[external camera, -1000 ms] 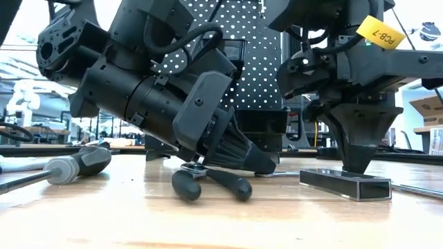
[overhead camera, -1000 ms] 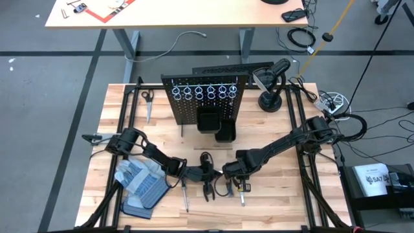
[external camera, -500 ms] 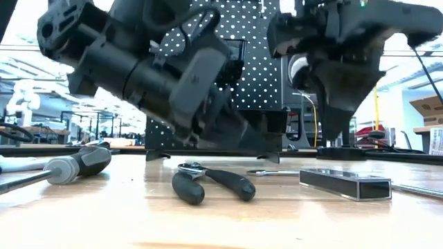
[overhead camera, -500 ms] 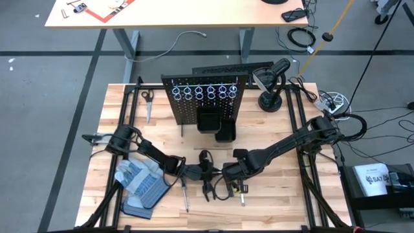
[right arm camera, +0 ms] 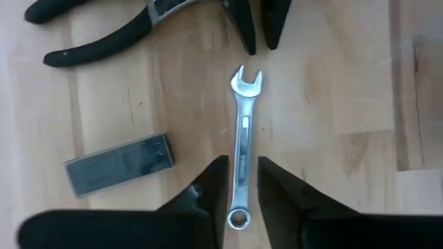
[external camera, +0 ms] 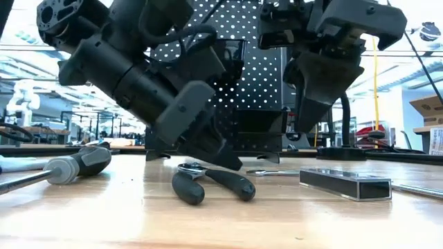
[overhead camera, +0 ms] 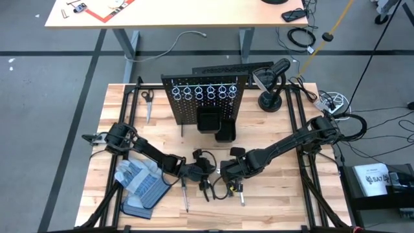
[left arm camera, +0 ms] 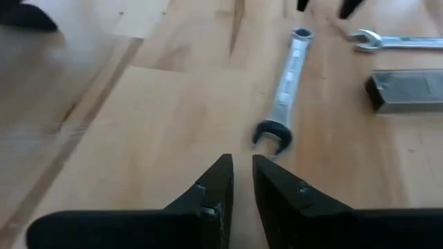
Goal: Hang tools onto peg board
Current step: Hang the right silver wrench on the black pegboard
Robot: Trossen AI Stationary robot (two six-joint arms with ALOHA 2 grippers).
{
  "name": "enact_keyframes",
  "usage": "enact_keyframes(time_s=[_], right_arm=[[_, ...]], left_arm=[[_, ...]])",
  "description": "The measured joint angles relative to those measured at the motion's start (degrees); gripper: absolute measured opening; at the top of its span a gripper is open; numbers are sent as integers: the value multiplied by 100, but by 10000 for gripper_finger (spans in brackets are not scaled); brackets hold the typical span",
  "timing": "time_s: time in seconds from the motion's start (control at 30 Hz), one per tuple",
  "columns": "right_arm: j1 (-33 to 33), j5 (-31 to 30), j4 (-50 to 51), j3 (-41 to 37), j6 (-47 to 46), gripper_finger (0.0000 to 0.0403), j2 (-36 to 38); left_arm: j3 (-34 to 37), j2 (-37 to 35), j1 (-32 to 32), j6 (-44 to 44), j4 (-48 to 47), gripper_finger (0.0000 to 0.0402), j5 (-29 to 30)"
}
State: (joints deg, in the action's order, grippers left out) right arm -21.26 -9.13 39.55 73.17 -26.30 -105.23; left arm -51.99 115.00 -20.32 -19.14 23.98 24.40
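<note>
I see my left gripper (left arm camera: 239, 181) and right gripper (right arm camera: 239, 185) facing across a wrench (right arm camera: 242, 149), both slightly parted, empty; pliers (external camera: 211, 181) and grey block (right arm camera: 119, 164) lie beside.

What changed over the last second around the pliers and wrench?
Both grippers lifted off the table: the left gripper rose from the pliers, the right gripper from beside the grey metal piece. Each now shows a narrow gap between its fingers and holds nothing. The wrench, pliers, screwdriver and peg board stayed put.
</note>
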Motion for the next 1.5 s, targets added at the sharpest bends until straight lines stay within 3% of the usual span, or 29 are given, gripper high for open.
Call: enact_keyframes(time_s=[0.17, 0.6, 0.7, 0.87, 1.5], right_arm=[[-1, -2, -11, 0, -11, 99, 0], [-22, 13, 278, -307, -661, 88, 7], [-22, 17, 238, -463, -815, 75, 7], [-84, -10, 228, -546, -849, 10, 7], [-98, 366, 227, -549, -791, 0, 7]], left_arm=[[-6, 0, 7, 2, 363, 66, 90], [-10, 177, 33, -52, 487, 66, -50], [-11, 177, 37, -6, 508, 66, -50], [-11, 177, 37, -6, 504, 66, -55], [-15, 177, 37, 2, 504, 66, -57]])
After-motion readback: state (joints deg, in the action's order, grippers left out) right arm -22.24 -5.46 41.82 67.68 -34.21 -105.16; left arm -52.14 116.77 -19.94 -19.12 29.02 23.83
